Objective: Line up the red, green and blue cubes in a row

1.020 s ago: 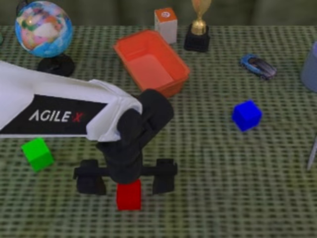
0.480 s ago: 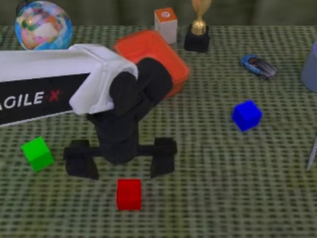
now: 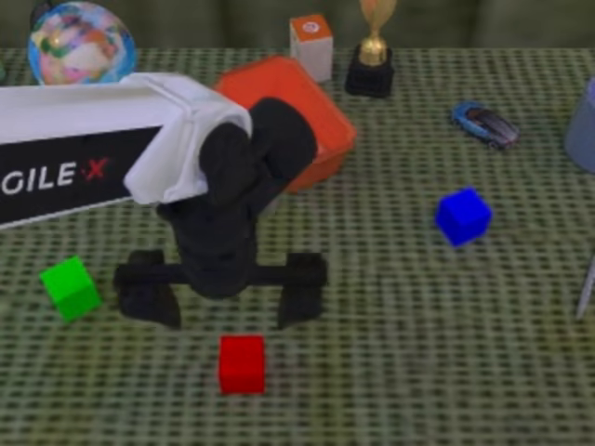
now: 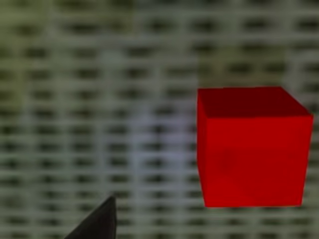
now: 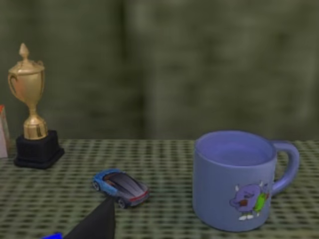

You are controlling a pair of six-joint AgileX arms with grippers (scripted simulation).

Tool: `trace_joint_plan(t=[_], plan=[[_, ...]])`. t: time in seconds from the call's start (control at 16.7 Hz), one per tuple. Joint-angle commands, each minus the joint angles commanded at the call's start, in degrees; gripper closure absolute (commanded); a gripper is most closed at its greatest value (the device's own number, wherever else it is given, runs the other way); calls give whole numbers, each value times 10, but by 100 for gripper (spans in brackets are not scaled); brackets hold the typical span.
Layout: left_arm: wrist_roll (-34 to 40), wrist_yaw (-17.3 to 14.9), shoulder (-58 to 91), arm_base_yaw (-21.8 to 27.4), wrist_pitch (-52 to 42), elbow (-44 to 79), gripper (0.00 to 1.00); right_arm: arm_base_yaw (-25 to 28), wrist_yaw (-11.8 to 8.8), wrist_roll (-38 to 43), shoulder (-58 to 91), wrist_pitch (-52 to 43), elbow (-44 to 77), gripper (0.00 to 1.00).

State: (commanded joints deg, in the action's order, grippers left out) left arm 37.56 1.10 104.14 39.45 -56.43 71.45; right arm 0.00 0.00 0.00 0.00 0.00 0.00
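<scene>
Lifting away, our left gripper (image 3: 223, 295), jaws wide, leaves the red cube (image 3: 242, 363) placed; green cube (image 3: 70, 288) next.

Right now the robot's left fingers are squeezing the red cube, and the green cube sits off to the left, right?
Not quite. In the top view the left gripper is open above the table, and the red cube sits free. The green cube is indeed at the left.

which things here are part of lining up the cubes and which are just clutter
Part of the job:
red cube
green cube
blue cube
left tool, open above the red cube

Just lying about:
globe
orange tray
white box with orange top
trophy
toy car
mug
</scene>
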Motion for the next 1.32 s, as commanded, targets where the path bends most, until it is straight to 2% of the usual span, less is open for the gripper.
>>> trace_joint_plan(t=[0.18, 0.36, 0.78, 0.96, 1.14, 1.32], plan=[[-90, -1, 14, -34, -4, 12, 0, 0, 0, 0, 0, 0, 0, 0], [-218, -3, 29, -86, -8, 20, 0, 0, 0, 0, 0, 0, 0, 0], [-614, -8, 55, -230, -14, 23, 0, 0, 0, 0, 0, 0, 0, 0], [-760, -10, 53, -287, -8, 23, 0, 0, 0, 0, 0, 0, 0, 0], [-854, -11, 44, -331, 2, 21, 0, 0, 0, 0, 0, 0, 0, 0], [-892, -11, 37, -352, 8, 20, 0, 0, 0, 0, 0, 0, 0, 0]])
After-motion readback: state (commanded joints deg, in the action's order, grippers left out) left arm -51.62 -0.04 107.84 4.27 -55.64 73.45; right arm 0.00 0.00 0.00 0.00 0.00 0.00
